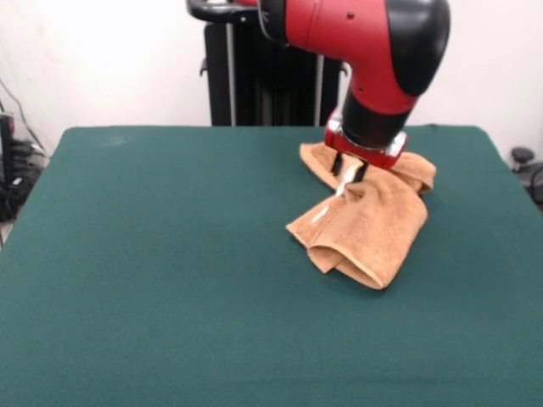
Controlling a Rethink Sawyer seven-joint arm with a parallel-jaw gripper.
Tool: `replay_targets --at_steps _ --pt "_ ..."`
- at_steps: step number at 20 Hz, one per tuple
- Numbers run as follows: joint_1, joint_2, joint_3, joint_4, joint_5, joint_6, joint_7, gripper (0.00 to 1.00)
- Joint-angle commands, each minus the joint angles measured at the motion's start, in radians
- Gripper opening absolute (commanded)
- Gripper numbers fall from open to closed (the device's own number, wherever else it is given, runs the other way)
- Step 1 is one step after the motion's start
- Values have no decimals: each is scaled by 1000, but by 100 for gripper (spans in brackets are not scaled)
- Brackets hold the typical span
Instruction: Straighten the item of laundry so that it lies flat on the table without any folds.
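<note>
The orange-tan towel (366, 219) lies rumpled and folded over on the right half of the dark green table (153, 254). Its near part is doubled into a thick fold with open layers at the front edge. A small white tag (320, 217) shows on its left edge. My gripper (348, 174) comes down from the red and black arm onto the towel's middle ridge. Its fingers stand close together and pinch a raised bit of the cloth. The towel's far part (416, 168) lies behind the gripper, partly hidden by it.
The robot's black pedestal (254, 76) stands behind the table's far edge. The towel sits near the table's far edge. Cables and dark gear show off the table at the left (13, 170) and right (526, 165).
</note>
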Motion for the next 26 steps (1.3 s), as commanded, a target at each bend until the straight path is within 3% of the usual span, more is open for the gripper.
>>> replay_targets --at_steps 1,15,22,26 --pt "16 8 101 19 4 -91 161 100" --pt "50 160 92 -92 23 -159 222 100" --pt "185 262 -79 -250 16 57 368 100" --pt "218 256 -123 -288 22 186 378 100"
